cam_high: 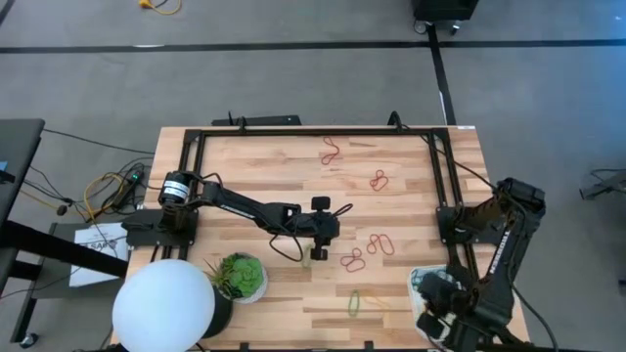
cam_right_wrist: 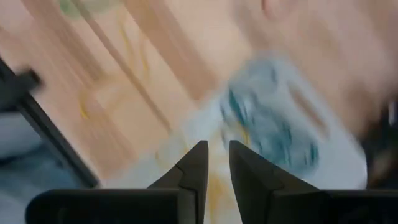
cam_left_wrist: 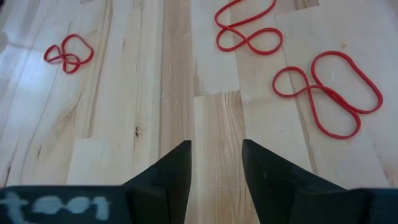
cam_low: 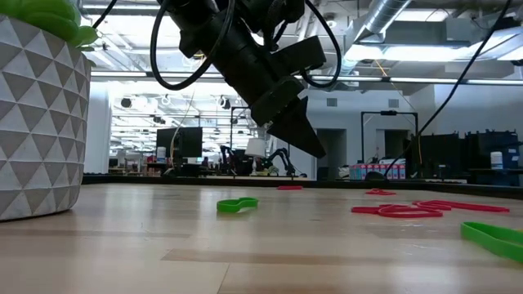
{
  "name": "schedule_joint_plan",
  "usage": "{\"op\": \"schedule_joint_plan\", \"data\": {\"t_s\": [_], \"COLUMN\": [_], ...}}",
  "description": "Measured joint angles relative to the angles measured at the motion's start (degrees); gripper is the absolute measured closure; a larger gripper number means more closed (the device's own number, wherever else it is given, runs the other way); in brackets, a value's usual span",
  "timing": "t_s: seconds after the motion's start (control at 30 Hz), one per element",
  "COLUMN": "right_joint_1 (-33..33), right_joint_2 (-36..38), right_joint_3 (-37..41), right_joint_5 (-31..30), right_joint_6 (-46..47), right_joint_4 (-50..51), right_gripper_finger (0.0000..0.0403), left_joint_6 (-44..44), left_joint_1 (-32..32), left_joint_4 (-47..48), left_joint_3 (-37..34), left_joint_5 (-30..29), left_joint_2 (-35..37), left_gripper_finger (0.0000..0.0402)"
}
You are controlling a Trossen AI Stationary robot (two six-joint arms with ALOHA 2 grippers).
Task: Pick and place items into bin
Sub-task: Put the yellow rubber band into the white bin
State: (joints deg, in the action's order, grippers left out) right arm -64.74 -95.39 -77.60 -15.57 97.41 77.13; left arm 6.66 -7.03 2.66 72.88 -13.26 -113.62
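Hovering with its fingers spread and empty, the left tool (cam_high: 315, 252) is lining up on the red bands (cam_left_wrist: 328, 92) lying mid-tabletop, while the right tool (cam_right_wrist: 213, 163), narrowly parted, is moving away from the bin (cam_right_wrist: 339, 158).

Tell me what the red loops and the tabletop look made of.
Red loops: likely rubber, matt; thin, limp, twisted into figure-eights lying flat.
Tabletop: wood, likely butcher block with a smooth light finish; visible grain and joined strips.
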Motion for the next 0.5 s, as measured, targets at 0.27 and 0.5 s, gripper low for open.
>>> {"op": "schedule_joint_plan", "data": {"t_s": [0.27,0.5], "right_joint_1": [8.28,18.14], "right_joint_2": [-0.04,-3.82], "right_joint_3": [0.02,0.02], "right_joint_5": [-13.1,-7.28], "right_joint_6": [-14.06,-19.32], "right_joint_4": [-1.65,-15.86], "right_gripper_finger": [0.0342,0.0342], "left_joint_6": [0.02,-0.41], "left_joint_1": [0.0,-0.01], "left_joint_4": [0.01,0.05], "left_joint_3": [0.0,0.0], "left_joint_5": [0.01,2.63], "left_joint_2": [0.02,0.02], "left_gripper_finger": [0.0269,0.0269]}}
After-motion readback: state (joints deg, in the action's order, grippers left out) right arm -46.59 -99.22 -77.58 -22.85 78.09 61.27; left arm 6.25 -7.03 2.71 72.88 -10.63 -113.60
